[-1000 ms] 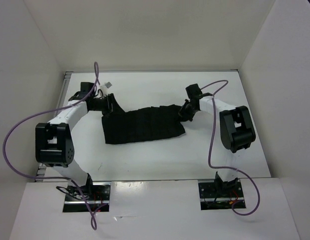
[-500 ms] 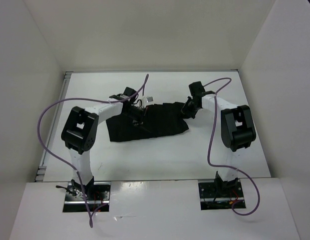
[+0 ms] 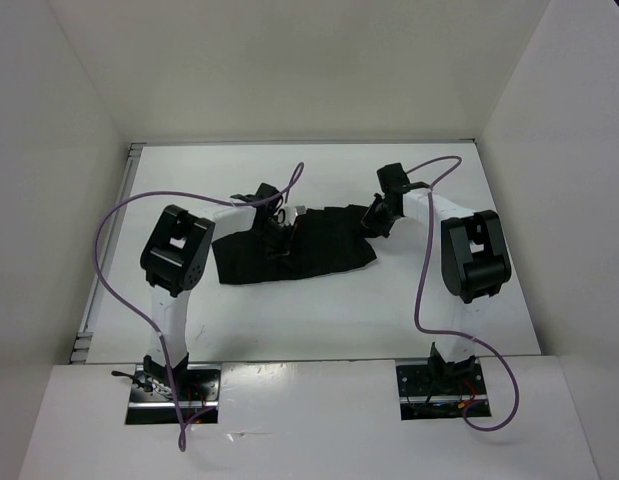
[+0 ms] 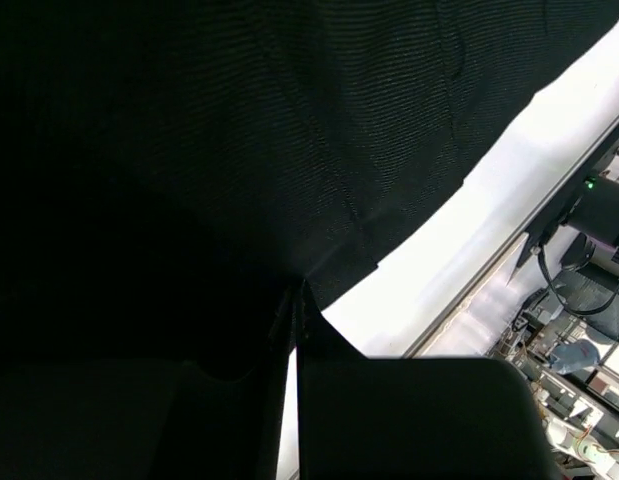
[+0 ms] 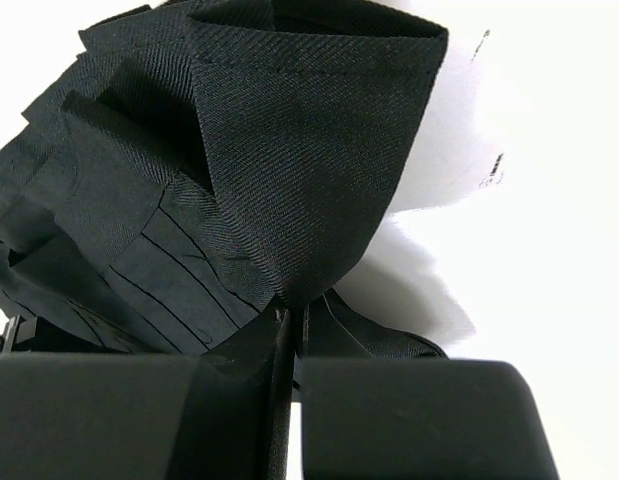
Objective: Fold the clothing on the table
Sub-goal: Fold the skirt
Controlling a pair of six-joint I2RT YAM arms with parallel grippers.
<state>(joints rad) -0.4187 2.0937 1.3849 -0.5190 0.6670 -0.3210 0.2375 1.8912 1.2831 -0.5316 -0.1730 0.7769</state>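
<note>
The black pleated clothing (image 3: 324, 252) lies bunched across the middle of the white table (image 3: 319, 312). My left gripper (image 3: 279, 243) sits over the clothing's left-centre part. In the left wrist view the clothing (image 4: 239, 130) fills most of the frame, and the left gripper (image 4: 297, 295) is shut with a fold of it pinched at the fingertips. My right gripper (image 3: 372, 224) is at the clothing's upper right corner. The right wrist view shows the right gripper (image 5: 292, 308) shut on a lifted, curled fold of the clothing (image 5: 289, 150), with pleats visible to the left.
White upright walls (image 3: 549, 150) close in the table on the left, back and right. Purple cables (image 3: 114, 250) loop off both arms. In the left wrist view the table's metal edge (image 4: 489, 285) runs diagonally, with equipment (image 4: 594, 210) beyond it.
My left arm swung from the clothing's far left end rightward over its middle and its jaws closed. The clothing still spans about the same width. The right gripper barely moved.
</note>
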